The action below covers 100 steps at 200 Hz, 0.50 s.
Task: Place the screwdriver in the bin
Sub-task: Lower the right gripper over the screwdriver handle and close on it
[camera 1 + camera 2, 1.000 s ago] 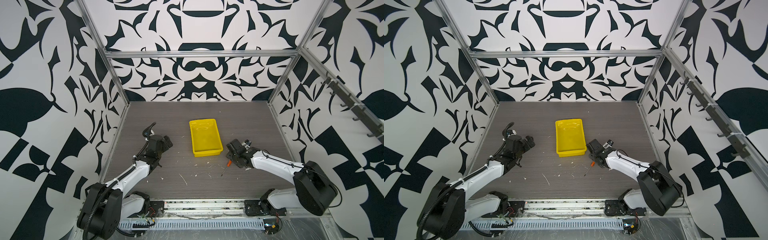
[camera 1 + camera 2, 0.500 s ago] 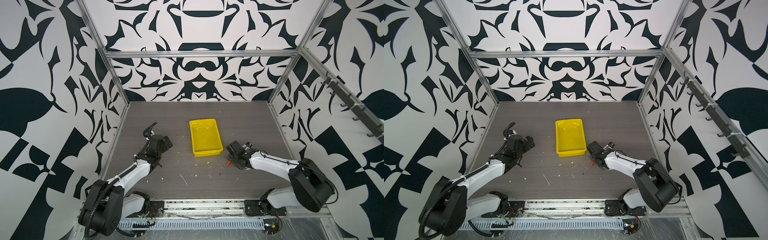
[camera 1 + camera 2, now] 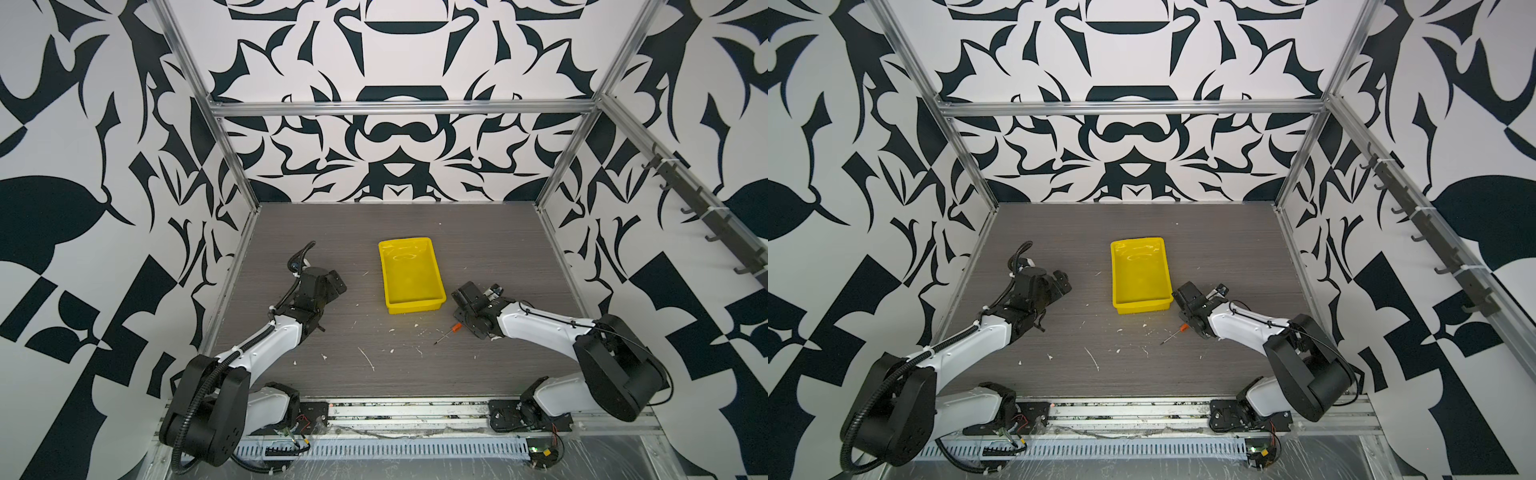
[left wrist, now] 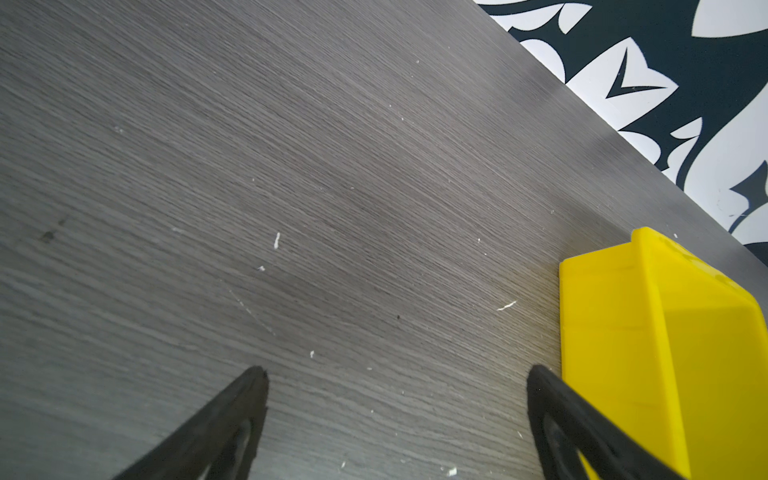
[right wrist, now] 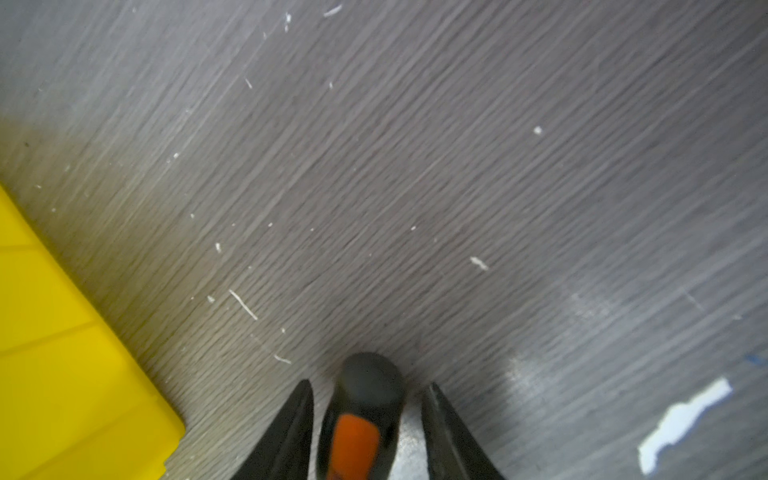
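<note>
The screwdriver (image 3: 455, 328) lies on the table in front of the bin's near right corner, its thin shaft pointing toward the front. In both top views only its orange handle (image 3: 1183, 328) and shaft show beside my right gripper (image 3: 466, 325). In the right wrist view my right gripper (image 5: 370, 384) is down at the table, open. Its fingers stand on either side of the handle's black end cap (image 5: 368, 386), with narrow gaps on both sides. The yellow bin (image 3: 415, 308) sits mid-table with nothing in it. My left gripper (image 4: 399, 370) hangs open over bare table beside the bin (image 4: 615, 324).
White scraps and flecks (image 3: 365, 358) litter the dark wood-grain table in front of the bin. A white patch (image 5: 681, 419) marks the table near the right gripper. Patterned walls with metal framing close in the back and both sides.
The right gripper's fingers have drawn closer together round the screwdriver handle. The screwdriver stays on the table, and the left arm has barely moved.
</note>
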Each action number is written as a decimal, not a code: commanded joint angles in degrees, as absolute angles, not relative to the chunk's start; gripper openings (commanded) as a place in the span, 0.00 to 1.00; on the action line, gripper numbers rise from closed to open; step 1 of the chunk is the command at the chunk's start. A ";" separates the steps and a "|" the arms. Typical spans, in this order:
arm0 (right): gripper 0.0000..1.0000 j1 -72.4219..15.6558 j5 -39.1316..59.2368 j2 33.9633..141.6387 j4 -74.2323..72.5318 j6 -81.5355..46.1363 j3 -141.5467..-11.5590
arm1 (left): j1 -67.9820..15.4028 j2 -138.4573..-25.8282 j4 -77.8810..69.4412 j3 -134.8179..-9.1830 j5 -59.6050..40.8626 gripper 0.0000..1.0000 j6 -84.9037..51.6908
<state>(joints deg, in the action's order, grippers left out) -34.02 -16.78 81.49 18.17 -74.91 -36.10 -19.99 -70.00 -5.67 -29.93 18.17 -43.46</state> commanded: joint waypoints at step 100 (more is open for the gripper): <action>0.30 -34.44 -16.98 82.55 20.17 -75.59 -37.26 | -19.95 -69.10 -4.44 -30.89 18.99 1.00 -43.66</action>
<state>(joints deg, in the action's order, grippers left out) -34.13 -16.88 82.24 18.39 -75.29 -36.49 -19.99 -69.84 -4.95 -29.93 18.17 -43.46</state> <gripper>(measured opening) 0.321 0.997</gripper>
